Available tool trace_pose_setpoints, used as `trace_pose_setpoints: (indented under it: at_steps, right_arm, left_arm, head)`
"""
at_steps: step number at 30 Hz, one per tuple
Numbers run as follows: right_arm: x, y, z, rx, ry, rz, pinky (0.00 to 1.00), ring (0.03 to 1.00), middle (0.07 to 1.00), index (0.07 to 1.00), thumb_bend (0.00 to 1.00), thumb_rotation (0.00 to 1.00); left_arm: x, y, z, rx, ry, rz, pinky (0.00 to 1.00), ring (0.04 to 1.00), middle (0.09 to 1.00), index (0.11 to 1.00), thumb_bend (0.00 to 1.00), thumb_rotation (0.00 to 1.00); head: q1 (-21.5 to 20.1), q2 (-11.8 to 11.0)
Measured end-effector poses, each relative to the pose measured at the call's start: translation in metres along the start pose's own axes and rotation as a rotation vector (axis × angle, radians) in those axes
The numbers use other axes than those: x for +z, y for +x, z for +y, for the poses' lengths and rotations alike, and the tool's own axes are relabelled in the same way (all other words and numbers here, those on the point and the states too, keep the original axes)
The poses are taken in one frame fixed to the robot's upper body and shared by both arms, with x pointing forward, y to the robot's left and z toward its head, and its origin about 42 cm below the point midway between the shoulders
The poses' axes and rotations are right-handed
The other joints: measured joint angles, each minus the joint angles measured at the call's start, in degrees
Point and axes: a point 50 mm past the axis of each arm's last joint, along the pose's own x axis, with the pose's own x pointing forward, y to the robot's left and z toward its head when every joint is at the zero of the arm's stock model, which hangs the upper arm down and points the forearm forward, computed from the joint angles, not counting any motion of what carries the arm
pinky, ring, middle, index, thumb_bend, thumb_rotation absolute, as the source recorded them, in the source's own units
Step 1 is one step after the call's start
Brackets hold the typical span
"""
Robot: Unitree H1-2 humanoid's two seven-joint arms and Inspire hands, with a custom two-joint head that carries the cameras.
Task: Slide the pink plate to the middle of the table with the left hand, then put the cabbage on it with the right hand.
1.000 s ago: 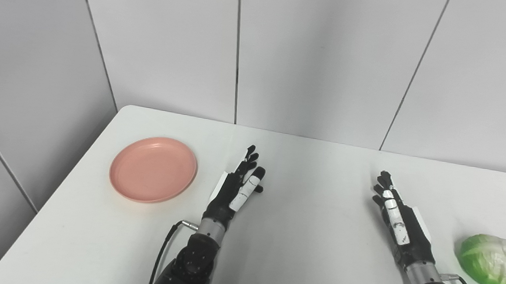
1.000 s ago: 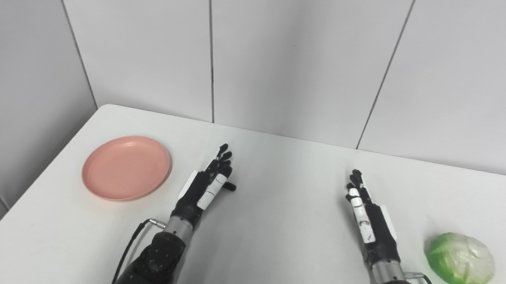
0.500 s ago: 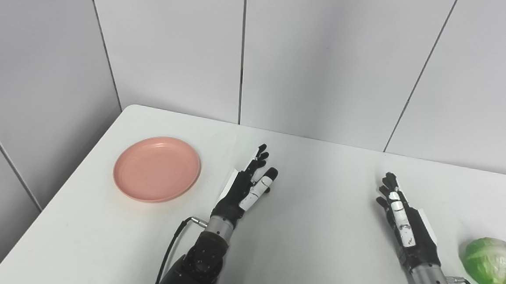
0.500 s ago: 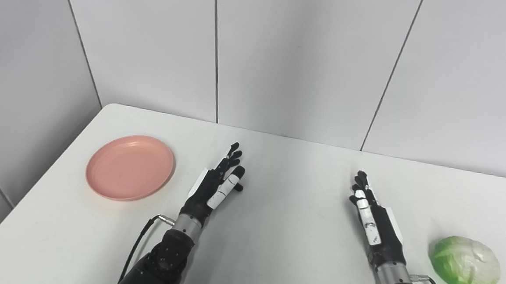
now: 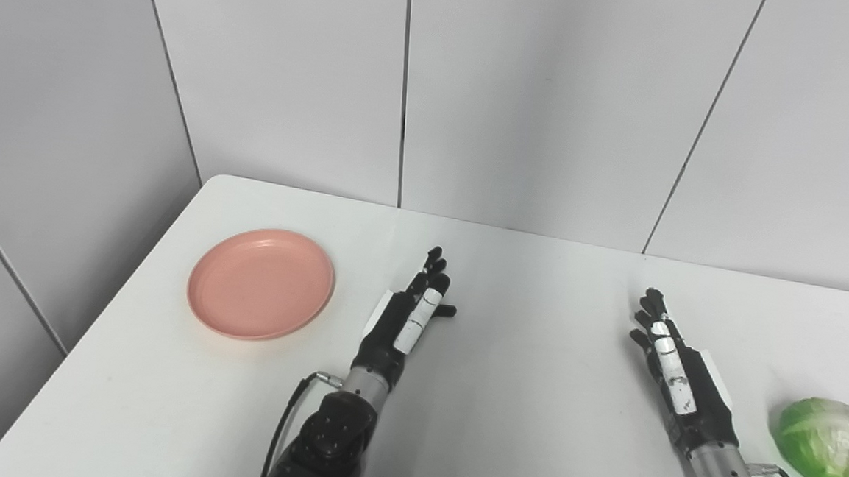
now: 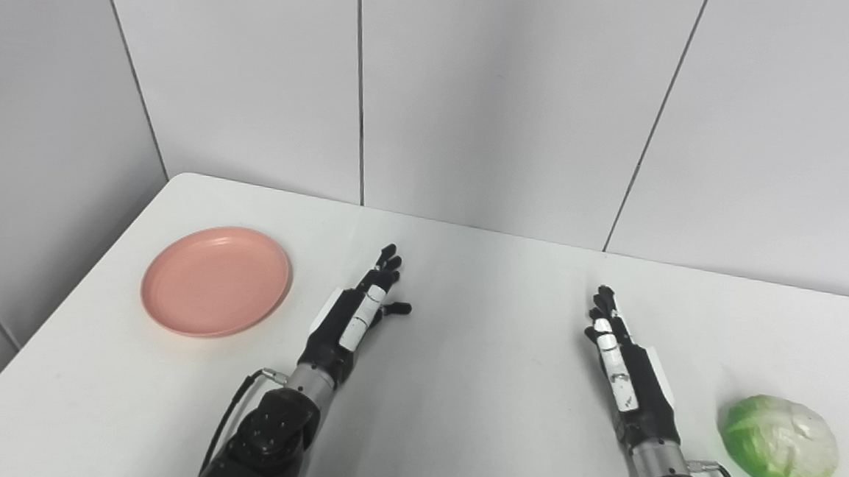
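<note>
A pink plate (image 5: 260, 284) lies flat near the table's left side, with nothing on it. My left hand (image 5: 409, 313) hovers just right of the plate, apart from it, fingers stretched out and holding nothing. A green cabbage (image 5: 828, 442) rests at the table's right edge. My right hand (image 5: 671, 363) is open too, fingers pointing away from me, a short way left of the cabbage and not touching it.
The white table (image 5: 527, 363) runs back to a grey panelled wall (image 5: 536, 105). Its left edge drops off just beyond the plate. A cable (image 5: 288, 422) loops beside my left wrist.
The view shifted slightly. My left hand's thumb has folded in closer to the fingers and the hand drew back a little. Plate, cabbage and right hand stay put.
</note>
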Motion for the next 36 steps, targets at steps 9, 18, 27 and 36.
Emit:
trace_pose_setpoints:
  at_steps: [9, 18, 27, 36]
  right_arm:
    - [0.002, 0.001, 0.002, 0.007, -0.01, -0.004, 1.0, 0.997, 1.0, 1.0, 0.52, 1.0]
    - [0.002, 0.001, 0.002, 0.008, -0.014, -0.003, 1.0, 0.997, 1.0, 1.0, 0.51, 1.0]
    - [0.002, 0.001, 0.002, 0.008, -0.015, -0.003, 1.0, 0.996, 1.0, 1.0, 0.5, 1.0]
    - [0.002, 0.001, 0.002, 0.008, -0.015, -0.002, 1.0, 0.996, 1.0, 1.0, 0.51, 1.0]
  left_arm:
    - [0.04, -0.009, -0.003, -0.001, -0.029, -0.077, 0.98, 0.976, 0.999, 1.0, 0.86, 1.0]
    - [0.082, -0.017, 0.027, 0.062, -0.072, -0.181, 1.0, 0.992, 1.0, 1.0, 0.91, 1.0]
    - [0.109, -0.025, 0.059, 0.13, -0.086, -0.257, 0.98, 0.978, 0.992, 1.0, 0.9, 1.0]
    - [0.122, -0.028, 0.092, 0.231, -0.052, -0.296, 0.96, 0.966, 0.981, 0.987, 0.88, 1.0]
  head:
    - [0.0, 0.09]
    - [0.18, 0.18]
    - [0.18, 0.18]
    - [0.18, 0.26]
